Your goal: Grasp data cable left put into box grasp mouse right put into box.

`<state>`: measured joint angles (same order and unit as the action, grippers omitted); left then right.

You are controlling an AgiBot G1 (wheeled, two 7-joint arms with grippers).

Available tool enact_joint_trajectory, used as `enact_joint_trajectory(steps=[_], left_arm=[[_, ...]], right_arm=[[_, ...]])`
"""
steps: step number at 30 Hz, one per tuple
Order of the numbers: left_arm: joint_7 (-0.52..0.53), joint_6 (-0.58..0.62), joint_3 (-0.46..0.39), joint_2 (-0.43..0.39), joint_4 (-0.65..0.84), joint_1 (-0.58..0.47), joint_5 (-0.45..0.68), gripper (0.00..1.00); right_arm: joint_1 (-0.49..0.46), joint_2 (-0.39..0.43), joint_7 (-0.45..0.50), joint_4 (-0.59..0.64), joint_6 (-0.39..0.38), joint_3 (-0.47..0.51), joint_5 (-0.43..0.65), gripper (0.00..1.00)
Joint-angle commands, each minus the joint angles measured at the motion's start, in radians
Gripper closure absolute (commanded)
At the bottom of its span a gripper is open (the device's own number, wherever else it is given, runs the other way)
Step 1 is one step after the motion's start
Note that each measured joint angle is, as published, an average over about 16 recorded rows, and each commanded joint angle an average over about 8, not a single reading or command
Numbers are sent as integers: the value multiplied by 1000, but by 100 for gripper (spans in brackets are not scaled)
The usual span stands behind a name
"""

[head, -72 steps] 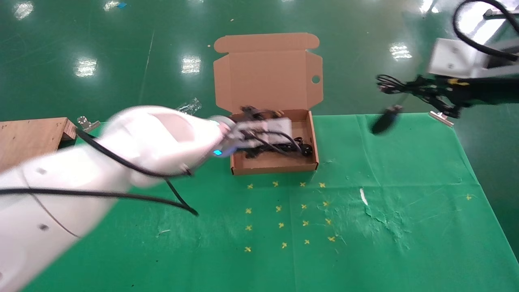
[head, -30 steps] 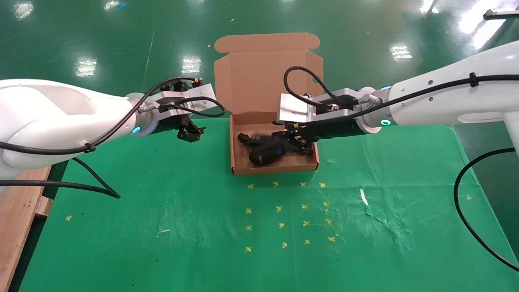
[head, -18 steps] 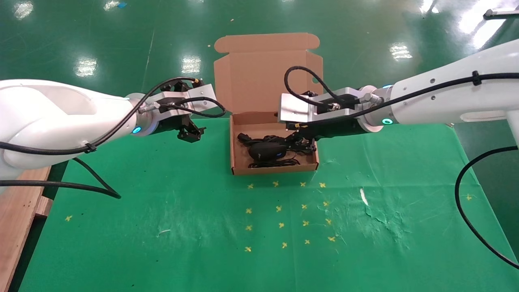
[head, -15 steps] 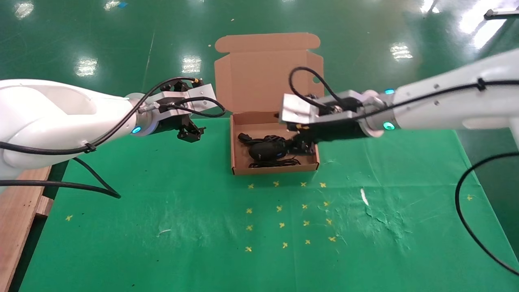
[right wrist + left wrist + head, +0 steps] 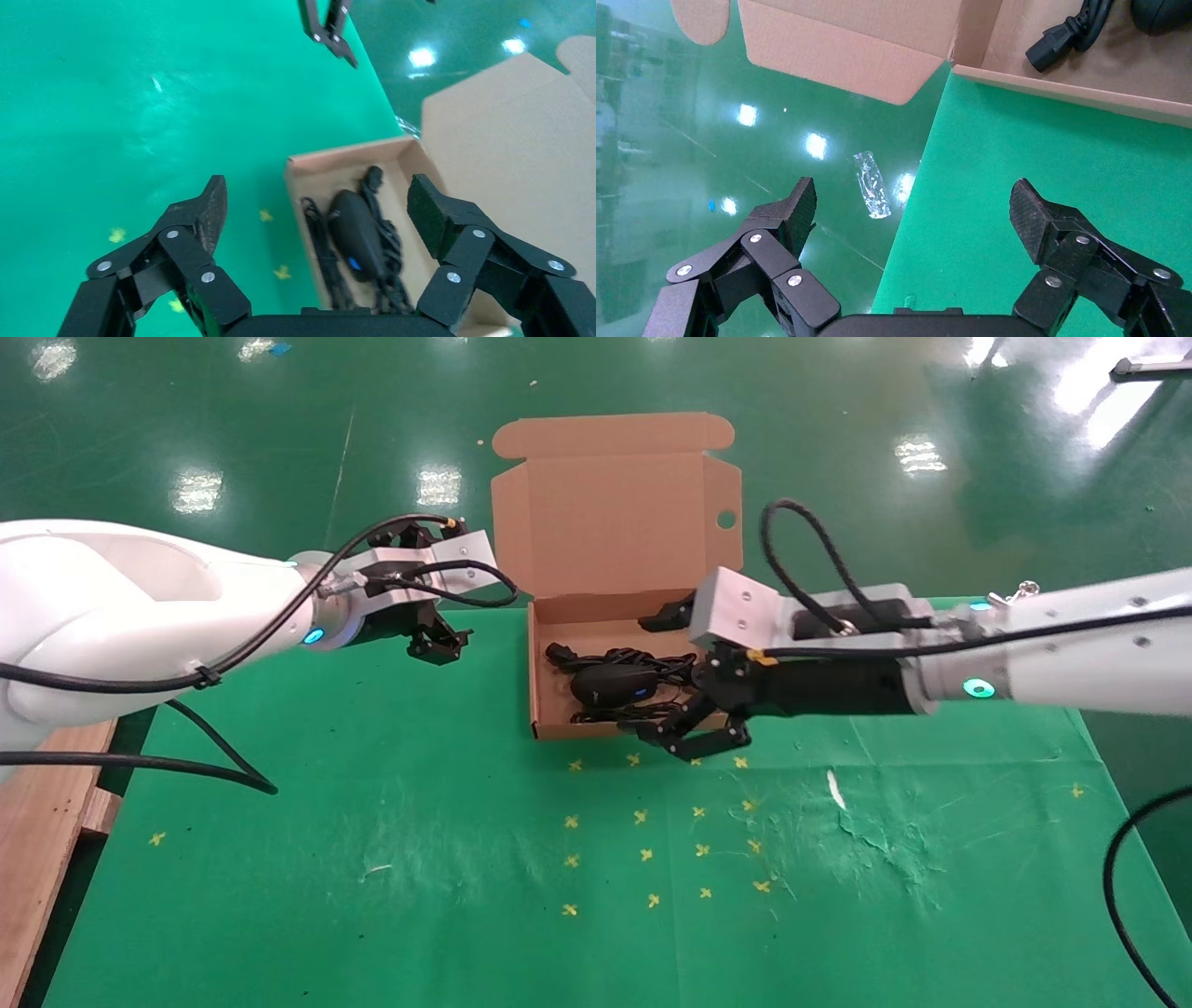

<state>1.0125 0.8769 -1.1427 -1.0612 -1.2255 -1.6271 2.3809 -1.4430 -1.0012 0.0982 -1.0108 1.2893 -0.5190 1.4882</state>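
The mouse (image 5: 612,683) lies on the data cable (image 5: 596,660) inside the box (image 5: 626,721), on the table (image 5: 372,859)

A table under green cloth (image 5: 372,896), marked with small yellow crosses (image 5: 645,853) and scuffed at one patch (image 5: 875,840). Beyond it, a glossy green floor (image 5: 233,421) reflects ceiling lights (image 5: 196,491). A wooden board (image 5: 37,859) lies beside the table. A crumpled clear wrapper (image 5: 871,184) lies on the floor.

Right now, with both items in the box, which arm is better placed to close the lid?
Probably left: the left gripper hovers open near the box beside its lid hinge, while the right gripper sits at the front corner.
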Motion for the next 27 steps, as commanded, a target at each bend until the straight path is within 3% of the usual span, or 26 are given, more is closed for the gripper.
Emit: enact_joint_trajectory(steps=[1, 27], left_arm=[[0, 0, 0, 0, 0, 0, 0, 0], [-8, 6, 8, 4, 0, 5, -16, 0]], right_arm=[[18, 19, 4, -13, 10, 12, -37, 0], [254, 268, 62, -188, 142, 165, -521, 0]])
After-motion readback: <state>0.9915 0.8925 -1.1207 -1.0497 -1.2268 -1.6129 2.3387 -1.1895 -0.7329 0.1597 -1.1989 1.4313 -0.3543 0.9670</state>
